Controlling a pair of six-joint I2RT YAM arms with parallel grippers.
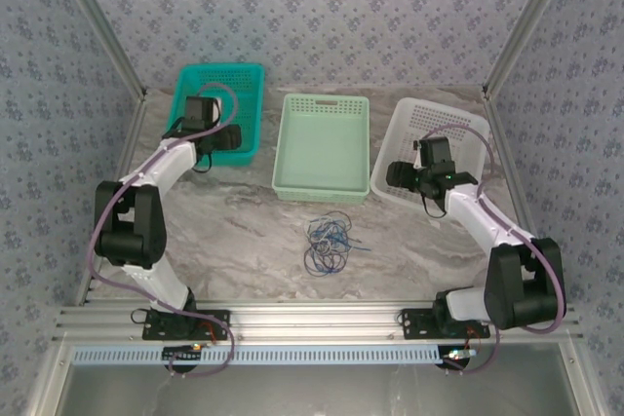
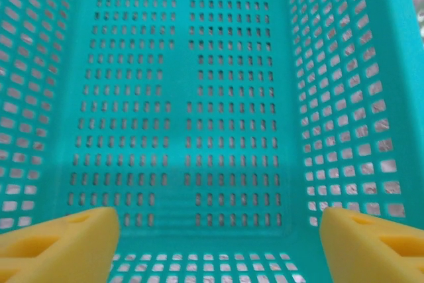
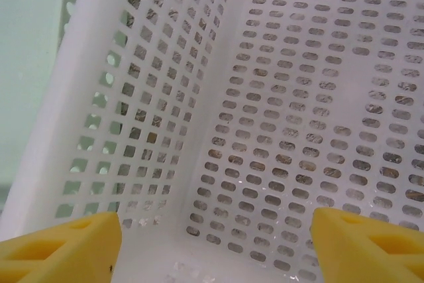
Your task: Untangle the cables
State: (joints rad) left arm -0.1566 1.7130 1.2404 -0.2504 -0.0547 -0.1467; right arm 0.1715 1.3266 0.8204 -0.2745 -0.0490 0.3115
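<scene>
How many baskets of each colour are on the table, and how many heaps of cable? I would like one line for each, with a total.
Teal basket: 1
Mint green basket: 1
White basket: 1
Heap of tangled cables: 1
Total: 4

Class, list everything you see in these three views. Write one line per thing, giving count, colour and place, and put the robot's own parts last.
cables: one tangle, blue and dark strands, on the table in front of the tray
teal basket: one, teal, far left
tray: one, pale green, far centre
white basket: one, white, far right
table: one, grey marble, under everything
left arm: one, white and black, reaching to the teal basket
right arm: one, white and black, reaching to the white basket
left hand: one, yellow fingers, open, inside the teal basket
right hand: one, yellow fingers, open, inside the white basket
</scene>
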